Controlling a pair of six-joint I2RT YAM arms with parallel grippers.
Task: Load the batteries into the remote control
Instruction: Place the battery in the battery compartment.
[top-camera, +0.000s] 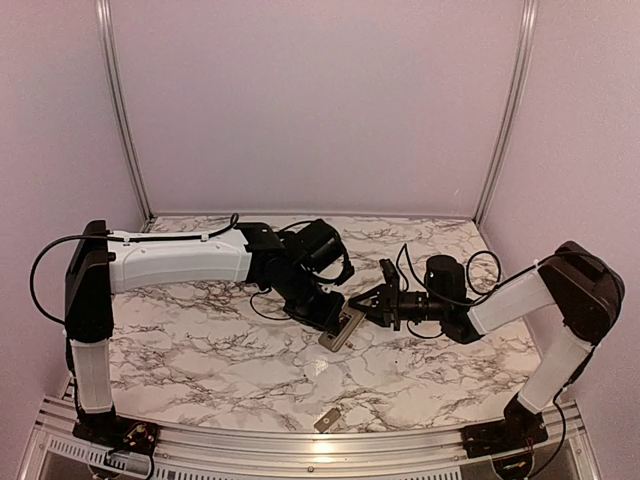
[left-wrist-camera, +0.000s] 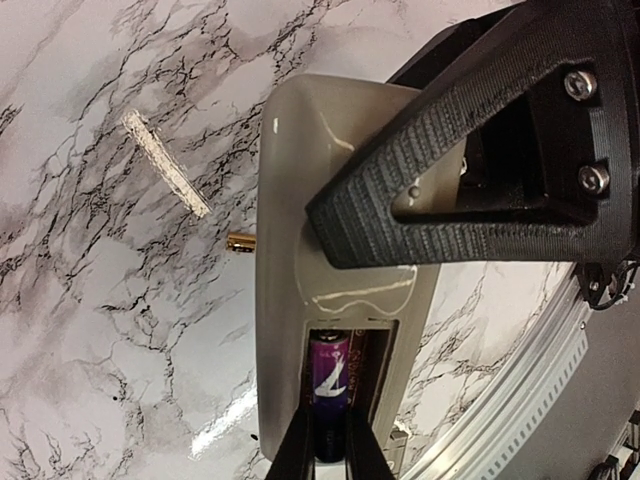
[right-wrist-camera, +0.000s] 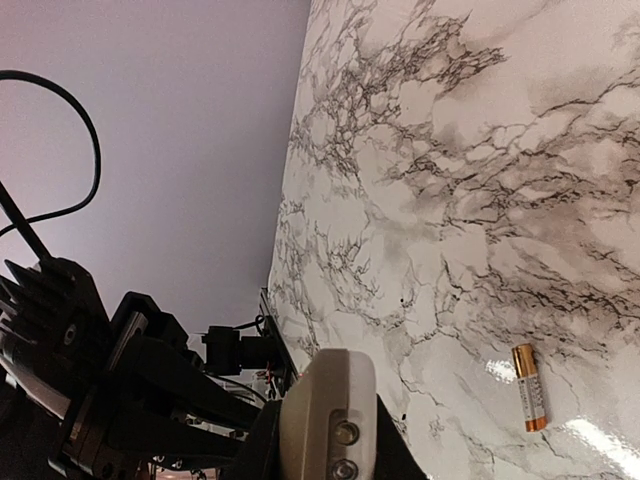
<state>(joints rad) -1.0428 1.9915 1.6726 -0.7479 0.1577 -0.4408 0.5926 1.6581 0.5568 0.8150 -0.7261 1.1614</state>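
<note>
A: Found remote control (top-camera: 338, 330)?
B: Yep. Gripped mid-surface (top-camera: 200, 340) by right jaws, free end pointing near-left, grey-beige back twd left wrist cam, recess uncovered.
A: Loaded?
B: Partly. Seeing purple battery (left-wrist-camera: 331, 385) in recess; lower end cut off by frame edge, flanked by dark fingers (left-wrist-camera: 290, 450).
A: Left jaws?
B: Nearly closed on purple battery at recess. Seeing both fingers at lower frame edge; ribbed finger (left-wrist-camera: 400, 200) across back is right gripper's.
A: Right jaws?
B: Closed partway on end opposite recess. Not touching purple battery.
A: Anything else?
B: Spotted gold battery (right-wrist-camera: 529, 388) loose on surface beside remote; in left wrist cam mostly hidden behind remote's edge. Also flat grey cover (top-camera: 327, 420) at surface's near edge, well apart. Noted pale strip (left-wrist-camera: 165, 165), can't ID.
</note>
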